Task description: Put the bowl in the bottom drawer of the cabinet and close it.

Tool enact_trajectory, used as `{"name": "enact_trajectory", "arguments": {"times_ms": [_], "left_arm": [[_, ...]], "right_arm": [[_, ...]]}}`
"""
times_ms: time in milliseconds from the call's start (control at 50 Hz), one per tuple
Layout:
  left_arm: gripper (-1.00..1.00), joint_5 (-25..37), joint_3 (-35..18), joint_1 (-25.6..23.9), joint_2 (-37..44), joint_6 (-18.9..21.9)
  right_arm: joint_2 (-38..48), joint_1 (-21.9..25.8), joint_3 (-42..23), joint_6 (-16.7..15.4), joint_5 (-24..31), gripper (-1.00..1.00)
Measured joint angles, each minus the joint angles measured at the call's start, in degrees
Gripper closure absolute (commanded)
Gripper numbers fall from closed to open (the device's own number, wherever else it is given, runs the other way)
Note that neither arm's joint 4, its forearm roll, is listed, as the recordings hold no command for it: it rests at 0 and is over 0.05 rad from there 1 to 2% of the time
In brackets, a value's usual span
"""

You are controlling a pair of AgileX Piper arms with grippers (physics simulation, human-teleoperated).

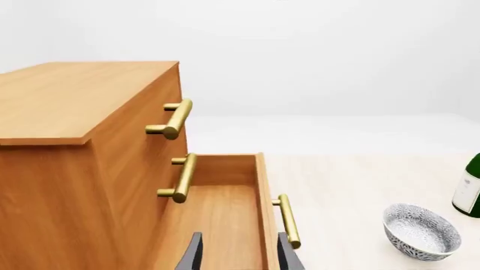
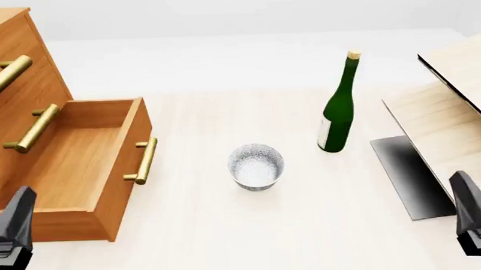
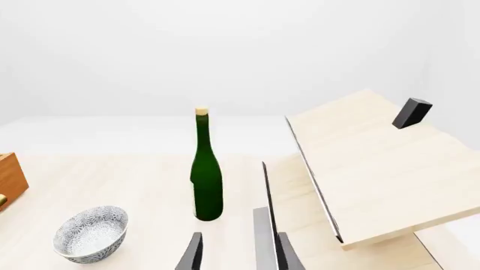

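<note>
The white, grey-speckled bowl (image 2: 256, 165) stands upright on the table's middle, empty; it also shows in both wrist views as the bowl (image 1: 421, 231) and the bowl (image 3: 91, 233). At the left stands the orange-brown cabinet (image 2: 5, 41) with its bottom drawer (image 2: 69, 162) pulled out and empty, brass handle (image 2: 143, 161) facing the bowl. My left gripper (image 2: 14, 236) hovers open at the drawer's near corner, its fingers (image 1: 195, 253) over the drawer (image 1: 221, 219). My right gripper (image 2: 473, 220) is open at the near right, far from the bowl.
A tall green bottle (image 2: 338, 107) stands right of and beyond the bowl. Pale wooden boards (image 2: 455, 103) lean at the right over a dark slab (image 2: 410, 177). The two upper drawers are shut, handles (image 2: 6, 77) sticking out.
</note>
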Motion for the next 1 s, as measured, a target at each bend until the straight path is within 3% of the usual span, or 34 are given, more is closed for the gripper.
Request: {"name": "enact_trajectory", "arguments": {"times_ms": [400,1000], "left_arm": [[-1.0,-0.3,-2.0,-3.1,2.3,1.5],[-1.0,4.1,-12.9,-9.3,8.4,0.7]], "right_arm": [[0.3,0.0,-0.3,0.0,0.0,-1.0],[0.6,0.0,-0.3,-0.1,-0.3,-1.0]]}}
